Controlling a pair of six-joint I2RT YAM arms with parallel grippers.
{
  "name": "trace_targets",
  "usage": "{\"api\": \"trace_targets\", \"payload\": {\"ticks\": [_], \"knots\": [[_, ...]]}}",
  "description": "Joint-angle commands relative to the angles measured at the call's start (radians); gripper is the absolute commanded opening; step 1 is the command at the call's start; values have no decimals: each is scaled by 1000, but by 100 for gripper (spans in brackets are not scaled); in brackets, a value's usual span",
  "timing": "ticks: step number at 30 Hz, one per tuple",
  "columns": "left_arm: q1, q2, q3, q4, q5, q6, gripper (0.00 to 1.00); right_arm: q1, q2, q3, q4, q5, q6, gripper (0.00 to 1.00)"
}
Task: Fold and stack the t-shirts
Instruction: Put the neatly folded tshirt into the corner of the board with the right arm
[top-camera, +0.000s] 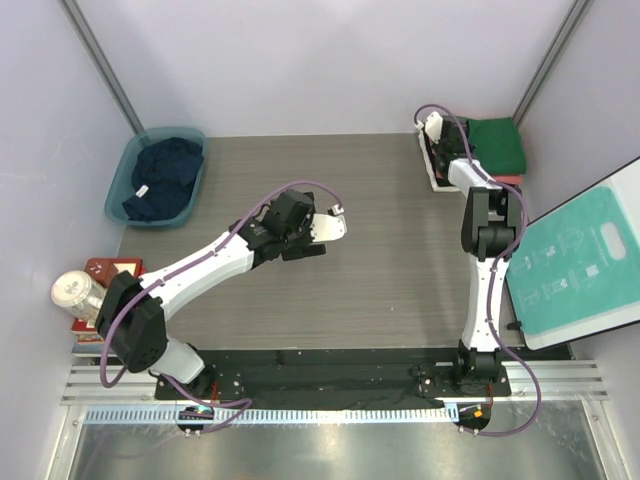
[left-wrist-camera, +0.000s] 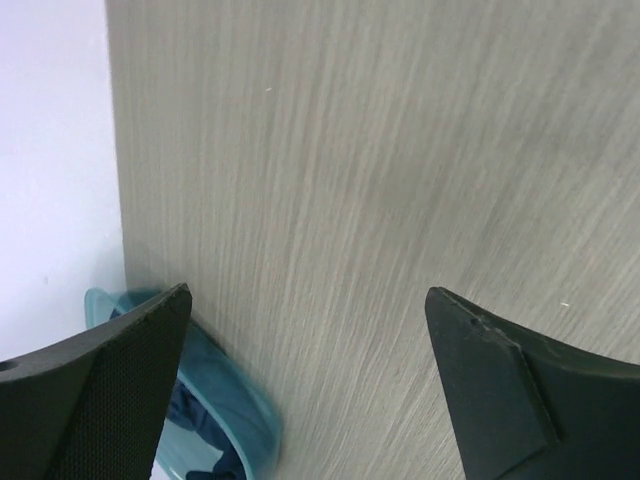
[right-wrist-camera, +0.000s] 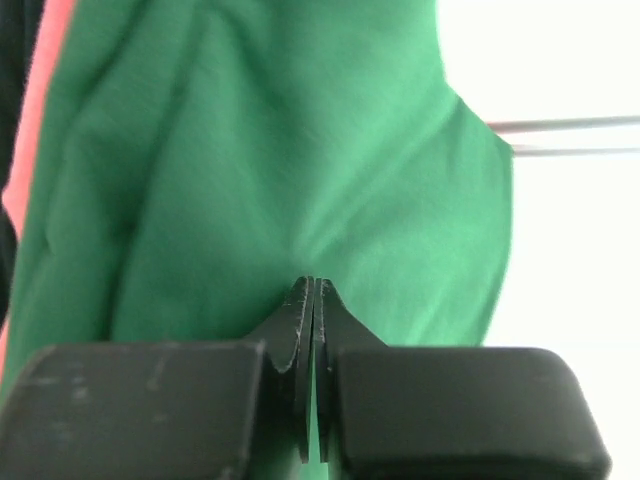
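- The green t-shirt (top-camera: 497, 145) (right-wrist-camera: 300, 150), soft creased cotton, lies at the table's (top-camera: 380, 260) far right corner, on top of a coral-red t-shirt (right-wrist-camera: 40, 100).
- The right gripper's (top-camera: 437, 138) (right-wrist-camera: 312, 290) black fingers are pinched together on the green cloth; wrinkles fan out from their tips.
- The left gripper (top-camera: 335, 225) (left-wrist-camera: 308, 292) hangs over the wood-grain tabletop, its textured pads (left-wrist-camera: 130, 370) wide apart and holding nothing.
- A rumpled navy t-shirt (top-camera: 165, 175) sits in the rounded teal plastic tub (top-camera: 120, 185).

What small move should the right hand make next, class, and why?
Probably open the right hand to let go. The green t-shirt already lies folded atop the coral-red t-shirt, and the shut fingers seem to pinch its cloth, puckering it.
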Motion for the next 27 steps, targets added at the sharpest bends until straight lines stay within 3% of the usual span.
{"api": "trace_targets", "payload": {"ticks": [1,3,4,6,11,16,17,20,27], "knots": [[9,-70,29,134,-63,-48,100,0,-237,-22,13,-11,173,15],[18,-89,35,198,-76,-59,100,2,-354,-22,-65,-24,239,32],[19,-90,60,211,-87,-63,100,2,-392,-19,-99,-32,311,61],[24,-80,103,222,-116,-103,100,4,-510,-20,-223,-66,370,99],[59,-78,226,222,-228,-319,100,2,-752,-104,-503,-219,535,100],[223,-164,250,75,-169,-695,100,5,-1114,-466,-497,-374,660,100],[286,-169,258,11,-134,-717,100,5,-1165,-523,-475,-352,690,100],[340,-193,247,-48,-78,-741,100,5,-1322,-731,-408,-217,816,100],[358,-296,141,-5,-6,-729,100,7,-1316,-723,-472,-51,933,100]]}}
